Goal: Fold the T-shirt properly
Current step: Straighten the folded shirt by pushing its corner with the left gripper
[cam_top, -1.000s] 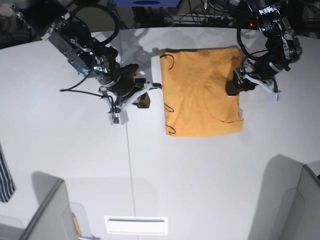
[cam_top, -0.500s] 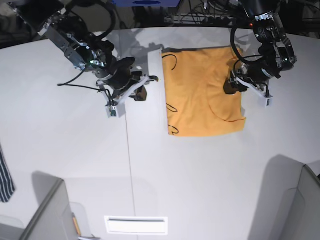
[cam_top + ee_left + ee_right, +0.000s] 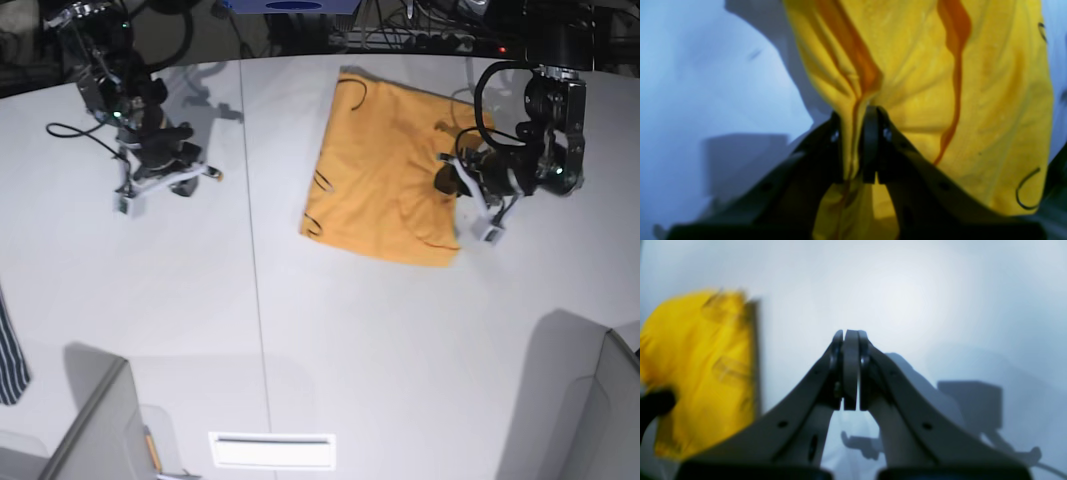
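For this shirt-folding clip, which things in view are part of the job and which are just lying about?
Part of the job:
- T-shirt, orange-yellow, partly folded on the white table
- left gripper, shut on a pinch of the shirt's fabric
- right gripper, shut, holding nothing, off to the side

Lying about:
- dark striped garment at the table's edge
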`<state>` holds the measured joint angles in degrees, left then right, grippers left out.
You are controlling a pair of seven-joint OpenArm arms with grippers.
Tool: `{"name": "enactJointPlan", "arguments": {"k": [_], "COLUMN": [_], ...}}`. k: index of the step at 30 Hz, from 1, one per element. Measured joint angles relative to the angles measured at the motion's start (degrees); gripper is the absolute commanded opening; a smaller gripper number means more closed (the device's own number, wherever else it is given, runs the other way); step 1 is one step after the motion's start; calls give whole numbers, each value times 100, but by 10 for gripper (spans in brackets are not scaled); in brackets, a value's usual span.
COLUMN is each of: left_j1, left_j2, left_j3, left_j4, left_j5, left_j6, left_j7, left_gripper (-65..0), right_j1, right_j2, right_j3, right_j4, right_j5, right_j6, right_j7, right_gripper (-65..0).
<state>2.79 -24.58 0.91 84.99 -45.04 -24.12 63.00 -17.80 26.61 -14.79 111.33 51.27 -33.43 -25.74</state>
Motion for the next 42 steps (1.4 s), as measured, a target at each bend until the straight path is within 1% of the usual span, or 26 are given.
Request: {"name": "enactJointPlan", "arguments": {"k": [1, 3, 5, 9, 12, 15, 17, 19, 21, 24, 26, 29, 31, 42], "left_j1": [-122, -407, -706, -1349, -1790, -2164, -2400, -2629, -2811, -2966, -3027, -3136, -3191, -3233], "left_j2": [-136, -297, -470, -643, -632, -595, -522, -337, -190, 48, 177, 341, 393, 404], "left_j3": [365, 1027, 1631, 2610, 3224, 3788, 4192, 4579, 4942, 5189, 5233, 5246, 5246, 5243], "left_j4": [2, 13, 17, 33, 20, 28, 35, 39, 39, 31, -7, -81, -79, -81], "left_j5": [2, -2, -24, 68, 219, 686, 1054, 1510, 1834, 2181, 2216, 2234, 2223, 2232], "left_j6": [-2, -4, -7, -4, -4, -55, -79, -70, -66, -66, -74, -568, -636, -638], "left_j7": [0, -2, 9, 138, 184, 155, 170, 201, 199, 243, 240, 238, 236, 238], "left_gripper": [-650, -650, -650, -650, -650, -650, -650, -650, -650, -650, -650, -650, -650, -650], "right_j1": [-87, -240, -424, -686, -767, -763, -780, -848, -890, -866, -861, -892, -881, -876], "right_j2": [-11, -11, -17, -52, -37, -83, -225, -380, -509, -660, -756, -850, -848, -850], "right_j3": [164, 398, 520, 699, 767, 763, 778, 804, 925, 1099, 1097, 1082, 1082, 1082], "right_j4": [4, 31, 136, 184, 188, 192, 192, 192, 192, 192, 192, 192, 195, 192], "right_j5": [2, -2, 2, 4, -2, 17, -24, 33, 63, -39, -17, -20, -20, -22], "right_j6": [4, 0, 4, 20, 20, 22, 20, 24, 24, 22, 26, 24, 26, 24], "right_j7": [9, 13, 20, -31, 0, 4, 31, -4, -59, 63, 39, 0, 7, 4], "right_gripper": [-650, -650, -650, -650, -650, -650, -650, -650, -650, -650, -650, -650, -650, -650]}}
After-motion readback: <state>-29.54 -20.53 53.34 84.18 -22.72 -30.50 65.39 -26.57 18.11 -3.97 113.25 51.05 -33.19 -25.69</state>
